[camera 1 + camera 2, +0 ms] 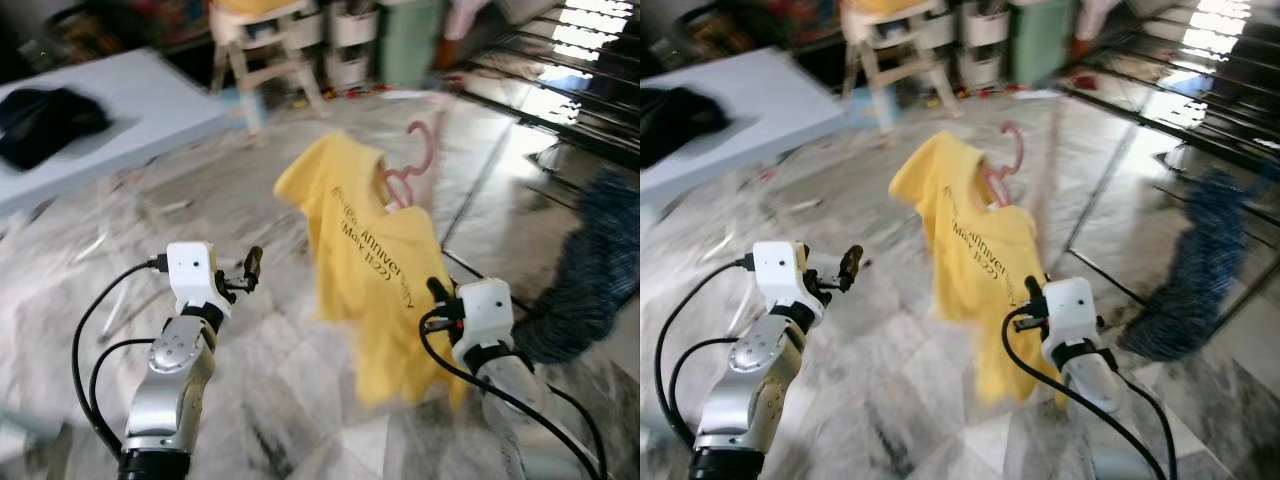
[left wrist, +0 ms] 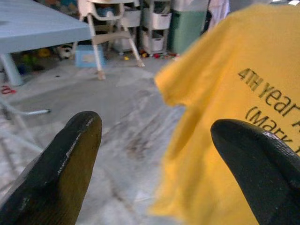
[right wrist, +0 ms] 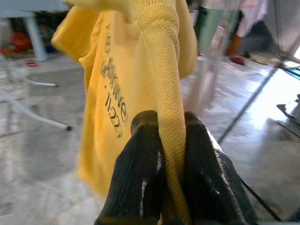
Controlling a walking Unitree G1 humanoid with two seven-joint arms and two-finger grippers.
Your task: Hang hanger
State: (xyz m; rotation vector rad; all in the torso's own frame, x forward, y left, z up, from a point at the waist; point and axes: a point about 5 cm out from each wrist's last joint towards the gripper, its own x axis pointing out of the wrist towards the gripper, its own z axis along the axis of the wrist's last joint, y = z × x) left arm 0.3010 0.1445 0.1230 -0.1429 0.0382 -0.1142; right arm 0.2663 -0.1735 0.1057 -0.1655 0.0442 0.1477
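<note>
right pincer (image 3: 161, 154) clenched on knit yellow shirt (image 1: 375, 260) – curved pink hanger (image 1: 415, 160) atop; left pincer (image 2: 164, 159) released.

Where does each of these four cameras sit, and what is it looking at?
Left eye, right eye: on the head, looking down at a yellow shirt on a pink hanger; both silver arms show.
Left wrist: along the open left pincer toward the shirt.
Right wrist: along the right pincer, pinching the shirt.
All share the shirt.
</note>
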